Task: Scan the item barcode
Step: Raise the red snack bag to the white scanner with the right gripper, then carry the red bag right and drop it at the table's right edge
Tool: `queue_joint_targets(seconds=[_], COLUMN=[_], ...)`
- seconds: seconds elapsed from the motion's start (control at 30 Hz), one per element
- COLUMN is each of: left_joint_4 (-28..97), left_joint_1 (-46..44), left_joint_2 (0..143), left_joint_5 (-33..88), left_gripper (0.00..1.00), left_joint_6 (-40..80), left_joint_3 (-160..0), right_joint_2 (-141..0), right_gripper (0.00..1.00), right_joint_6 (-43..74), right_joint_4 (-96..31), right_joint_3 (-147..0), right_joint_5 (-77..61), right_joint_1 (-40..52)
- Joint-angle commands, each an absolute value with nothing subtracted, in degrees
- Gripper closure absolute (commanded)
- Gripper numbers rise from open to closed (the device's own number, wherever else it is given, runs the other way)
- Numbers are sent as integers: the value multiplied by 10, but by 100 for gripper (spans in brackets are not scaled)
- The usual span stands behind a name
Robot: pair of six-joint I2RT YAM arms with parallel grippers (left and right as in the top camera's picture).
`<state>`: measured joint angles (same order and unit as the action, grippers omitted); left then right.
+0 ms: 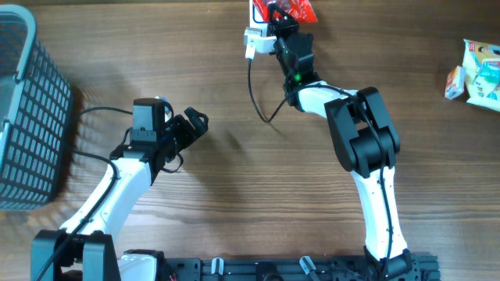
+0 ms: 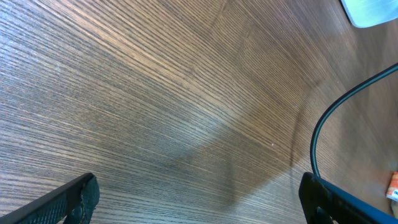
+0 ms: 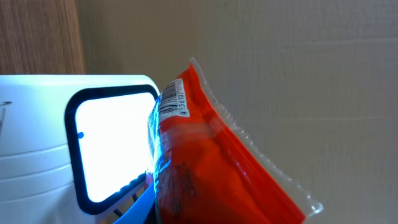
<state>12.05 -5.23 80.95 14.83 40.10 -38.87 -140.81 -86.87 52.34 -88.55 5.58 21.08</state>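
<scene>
Wood-grain tabletop [image 1: 234, 211] spreads under both arms. At the overhead frame's top centre, the right gripper [image 1: 283, 17] is clamped on a red snack packet [image 1: 301, 9] beside the white scanner [image 1: 256, 39]. Only the right wrist view shows the packet's barcode [image 3: 171, 102], just beside the scanner's lit window [image 3: 112, 143]. Centre left, the left gripper [image 1: 193, 125] holds nothing, jaws wide. A grey basket [image 1: 23, 117] sits at the left edge.

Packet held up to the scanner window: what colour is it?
Red packet, with a white barcode strip near its top; it shows best in the right wrist view.
</scene>
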Motion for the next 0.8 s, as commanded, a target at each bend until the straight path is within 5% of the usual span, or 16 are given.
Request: queue_joint_targets(seconds=[0.0, 0.3, 0.77], left_joint_4=[121, 121, 121], left_joint_1=[-50, -50, -50], left_joint_2=[806, 806, 806], left_joint_5=[145, 145, 145], left_gripper=[0, 0, 0], left_joint_6=[392, 392, 392], left_joint_3=[-390, -390, -390], right_joint_2=[-1408, -1408, -1408], right_gripper=[96, 96, 96], right_joint_6=[-873, -944, -766], right_joint_4=[550, 582, 590], right_joint_3=[-912, -912, -912], right_joint_5=[63, 152, 530], right_joint_1=[213, 169, -43])
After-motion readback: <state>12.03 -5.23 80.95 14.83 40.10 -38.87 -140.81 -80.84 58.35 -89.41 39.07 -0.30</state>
